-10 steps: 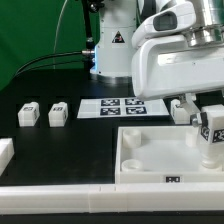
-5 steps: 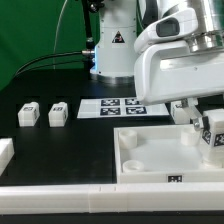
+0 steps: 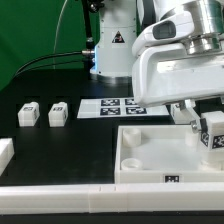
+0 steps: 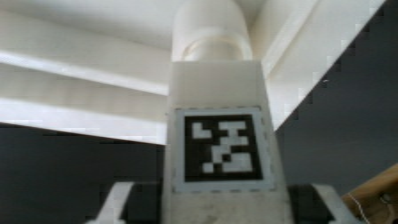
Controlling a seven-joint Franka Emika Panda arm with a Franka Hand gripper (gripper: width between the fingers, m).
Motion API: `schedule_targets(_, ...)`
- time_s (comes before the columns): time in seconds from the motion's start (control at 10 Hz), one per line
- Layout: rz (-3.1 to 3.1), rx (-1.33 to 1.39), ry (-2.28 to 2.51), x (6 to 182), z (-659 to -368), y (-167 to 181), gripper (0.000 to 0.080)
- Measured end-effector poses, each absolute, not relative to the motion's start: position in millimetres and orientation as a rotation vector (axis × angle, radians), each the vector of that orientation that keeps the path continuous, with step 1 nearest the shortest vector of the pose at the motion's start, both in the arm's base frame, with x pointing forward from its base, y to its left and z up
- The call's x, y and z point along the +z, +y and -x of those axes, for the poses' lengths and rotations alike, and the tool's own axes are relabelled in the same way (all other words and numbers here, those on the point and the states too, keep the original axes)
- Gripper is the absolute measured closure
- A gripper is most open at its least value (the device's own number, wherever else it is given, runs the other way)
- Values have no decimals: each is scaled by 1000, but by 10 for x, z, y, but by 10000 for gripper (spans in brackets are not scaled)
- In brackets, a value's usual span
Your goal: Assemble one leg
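Note:
My gripper (image 3: 212,130) is shut on a leg (image 3: 213,133), a small white block with a black-and-white marker tag. It holds the leg upright over the near right corner of the large white panel (image 3: 160,155). In the wrist view the leg (image 4: 221,110) fills the middle, tag facing the camera, its far end at the panel's rim (image 4: 71,80); the fingers (image 4: 128,203) press both its sides. Two more legs (image 3: 28,114) (image 3: 58,114) lie on the black table at the exterior view's left. Another leg (image 3: 180,108) stands behind the panel.
The marker board (image 3: 121,106) lies flat on the table behind the panel. A white block (image 3: 5,154) sits at the exterior view's left edge. A long white rail (image 3: 90,198) runs along the front. The robot base (image 3: 112,45) stands at the back.
The gripper with the leg has moved a little lower over the panel's corner. The other parts have not moved.

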State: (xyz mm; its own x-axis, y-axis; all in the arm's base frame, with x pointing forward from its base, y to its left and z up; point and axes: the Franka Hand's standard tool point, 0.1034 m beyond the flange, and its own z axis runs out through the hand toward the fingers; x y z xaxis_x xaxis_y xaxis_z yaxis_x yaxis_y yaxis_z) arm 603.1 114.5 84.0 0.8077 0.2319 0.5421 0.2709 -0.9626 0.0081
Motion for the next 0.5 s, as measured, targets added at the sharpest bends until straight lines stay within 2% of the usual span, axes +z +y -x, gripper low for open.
schedule_targets(0.5,2914,-883,-398,834,-6022,1177,507)
